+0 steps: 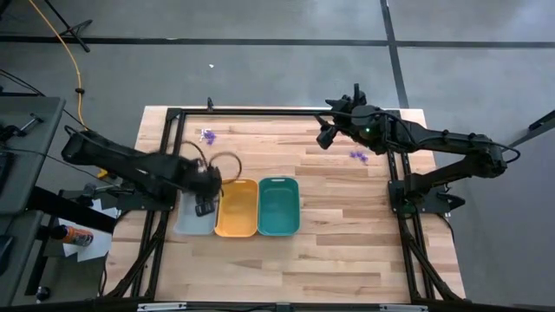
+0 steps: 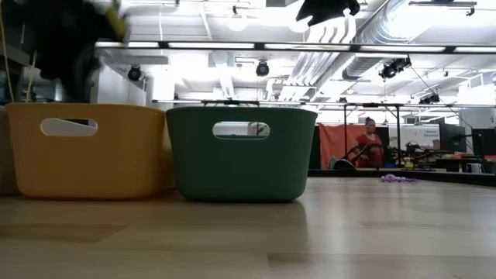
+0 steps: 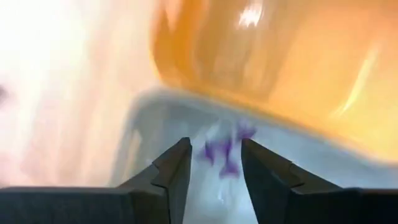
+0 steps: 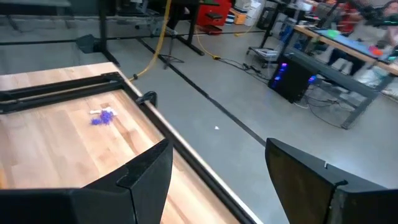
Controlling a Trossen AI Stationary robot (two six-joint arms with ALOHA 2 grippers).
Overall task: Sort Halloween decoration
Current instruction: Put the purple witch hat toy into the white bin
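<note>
My left gripper hangs open over the grey tray, fingers pointing steeply down. In the left wrist view, blurred purple decoration pieces show in the gap between its fingers, lying on the grey tray's floor below them. More purple pieces lie on the table at the far left and near the right arm. My right gripper is held high over the table's far right part, open, with nothing in it. It looks toward the far-left pieces.
An orange tray and a teal tray stand side by side to the right of the grey one. A black frame runs along the table's far edge and down both sides. A person is in the room behind.
</note>
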